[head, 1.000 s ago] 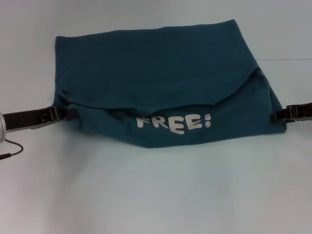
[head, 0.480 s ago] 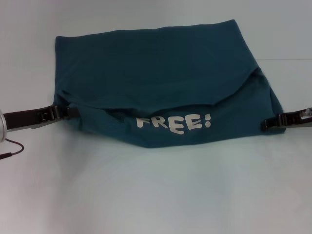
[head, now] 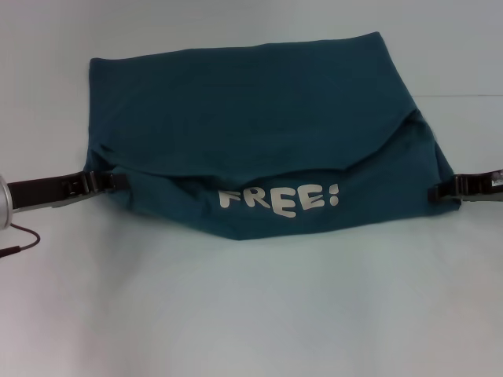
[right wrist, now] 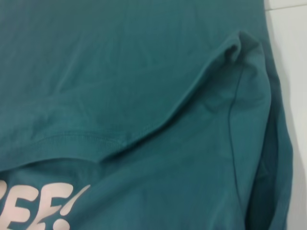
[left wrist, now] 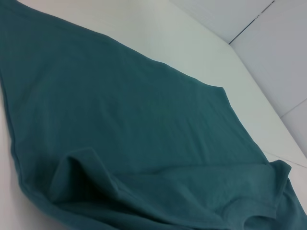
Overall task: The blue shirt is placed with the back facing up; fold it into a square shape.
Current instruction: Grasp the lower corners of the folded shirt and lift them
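Shirt-fold step: blue shirt (head: 259,133) partly folded on desk (head: 251,314), L tool (head: 110,181) and R tool (head: 437,191) at its side edges, clamp state indiscernible; next move likely needs level lift.

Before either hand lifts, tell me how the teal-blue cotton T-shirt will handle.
The teal-blue cotton T-shirt is likely floppy: its folded edge sags in a curve and bunches into soft creases. It probably drapes from wherever it is gripped, and looks light, lying thin and flat.
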Available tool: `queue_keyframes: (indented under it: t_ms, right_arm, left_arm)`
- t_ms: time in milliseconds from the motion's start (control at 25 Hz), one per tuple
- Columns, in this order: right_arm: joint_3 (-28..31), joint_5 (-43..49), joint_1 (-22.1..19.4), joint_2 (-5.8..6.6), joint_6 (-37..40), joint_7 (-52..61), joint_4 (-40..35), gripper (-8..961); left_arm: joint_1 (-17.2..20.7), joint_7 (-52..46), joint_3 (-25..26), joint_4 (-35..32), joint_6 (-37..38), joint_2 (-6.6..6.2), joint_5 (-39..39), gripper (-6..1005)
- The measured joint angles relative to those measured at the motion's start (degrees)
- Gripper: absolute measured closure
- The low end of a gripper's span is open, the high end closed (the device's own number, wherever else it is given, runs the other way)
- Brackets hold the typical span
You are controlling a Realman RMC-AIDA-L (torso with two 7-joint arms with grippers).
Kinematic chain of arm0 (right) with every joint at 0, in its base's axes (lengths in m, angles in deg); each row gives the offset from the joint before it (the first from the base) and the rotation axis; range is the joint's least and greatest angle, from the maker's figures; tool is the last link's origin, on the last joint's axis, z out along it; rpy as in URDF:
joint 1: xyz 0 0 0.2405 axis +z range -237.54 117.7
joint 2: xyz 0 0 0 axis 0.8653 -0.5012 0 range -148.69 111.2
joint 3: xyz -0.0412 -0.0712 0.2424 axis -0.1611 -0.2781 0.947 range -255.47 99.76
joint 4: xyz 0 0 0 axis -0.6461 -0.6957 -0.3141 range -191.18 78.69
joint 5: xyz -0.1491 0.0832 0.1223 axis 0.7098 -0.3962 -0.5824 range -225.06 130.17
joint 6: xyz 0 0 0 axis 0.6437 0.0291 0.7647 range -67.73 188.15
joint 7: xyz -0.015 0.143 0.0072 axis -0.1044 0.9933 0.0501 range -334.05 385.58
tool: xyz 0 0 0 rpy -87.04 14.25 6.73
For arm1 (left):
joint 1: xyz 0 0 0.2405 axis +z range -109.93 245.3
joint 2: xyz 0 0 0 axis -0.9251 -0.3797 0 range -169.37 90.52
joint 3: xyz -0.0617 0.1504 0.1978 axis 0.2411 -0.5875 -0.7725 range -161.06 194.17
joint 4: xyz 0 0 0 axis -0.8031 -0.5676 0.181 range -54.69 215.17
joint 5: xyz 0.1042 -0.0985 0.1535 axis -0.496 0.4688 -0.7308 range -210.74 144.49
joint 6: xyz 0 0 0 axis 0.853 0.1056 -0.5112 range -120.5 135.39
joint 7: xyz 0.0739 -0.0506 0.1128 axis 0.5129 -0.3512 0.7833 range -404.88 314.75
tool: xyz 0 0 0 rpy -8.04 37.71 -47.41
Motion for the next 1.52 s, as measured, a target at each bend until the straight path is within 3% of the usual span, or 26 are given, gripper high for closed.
queue_keyframes:
  t_ms: [160, 520, 680, 920, 1240, 1520]
  right_arm:
    - [0.03, 0.09, -0.02, 0.14, 0.32, -0.01, -0.01, 550]
    - [-0.31, 0.28, -0.03, 0.42, 0.60, 0.10, 0.02, 933]
    - [-0.11, 0.31, -0.17, 1.95, 4.94, 0.73, -0.86, 933]
    - [0.88, 0.35, -3.36, 4.47, 19.81, 2.57, -8.91, 933]
    - [2.20, 1.39, -6.38, 5.16, 32.94, 2.30, -13.48, 933]
    - [2.19, 2.24, -7.20, 4.56, 40.72, 0.23, -13.31, 933]
  left_arm:
    - [-0.06, -0.03, 0.02, 0.00, 0.00, -0.01, -0.07, 979]
    - [-0.28, -0.13, 0.02, 0.00, 0.02, -0.01, -0.18, 979]
    - [-0.24, -0.12, -0.18, 0.00, 1.38, -0.53, -0.27, 979]
    - [-0.23, -0.50, 0.82, -1.52, 9.18, -2.50, -6.13, 979]
    - [3.31, -1.28, 2.09, -10.47, 22.97, -1.70, -11.04, 979]
    - [6.00, -1.39, 3.60, -14.58, 33.47, -1.09, -12.53, 979]
